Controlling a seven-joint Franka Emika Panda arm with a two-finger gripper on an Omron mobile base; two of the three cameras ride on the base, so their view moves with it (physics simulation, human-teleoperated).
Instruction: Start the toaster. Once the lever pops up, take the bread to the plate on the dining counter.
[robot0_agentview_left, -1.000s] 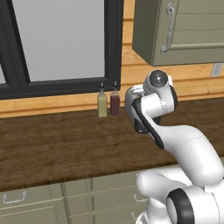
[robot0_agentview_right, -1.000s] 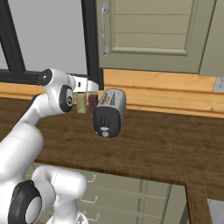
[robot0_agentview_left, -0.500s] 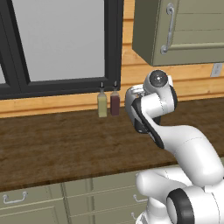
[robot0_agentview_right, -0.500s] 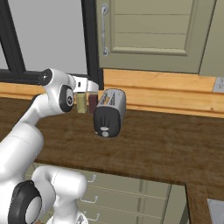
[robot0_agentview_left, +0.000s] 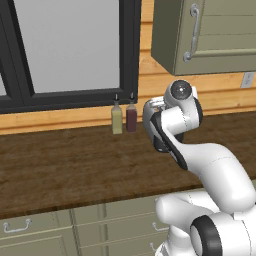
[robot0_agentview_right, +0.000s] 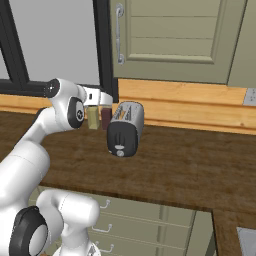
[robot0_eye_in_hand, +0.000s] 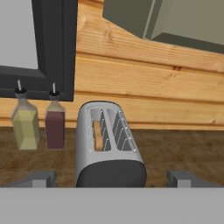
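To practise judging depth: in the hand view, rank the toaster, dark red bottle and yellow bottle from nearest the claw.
1. Toaster, between the open claw's fingertips.
2. Dark red bottle, left, behind.
3. Yellow bottle, further left.

Even, bright rendered light, soft faint shadows, no glare, everything sharp.

In the hand view the toaster (robot0_eye_in_hand: 107, 146) stands centre frame on the counter (robot0_eye_in_hand: 183, 148), with bare counter to its right. Just beside it on the left stand a dark red bottle (robot0_eye_in_hand: 54, 124) and a yellow-green bottle (robot0_eye_in_hand: 25, 122), narrowing that side. The wooden wall (robot0_eye_in_hand: 144, 83) closes in behind, and a cabinet (robot0_eye_in_hand: 175, 19) hangs at upper right.
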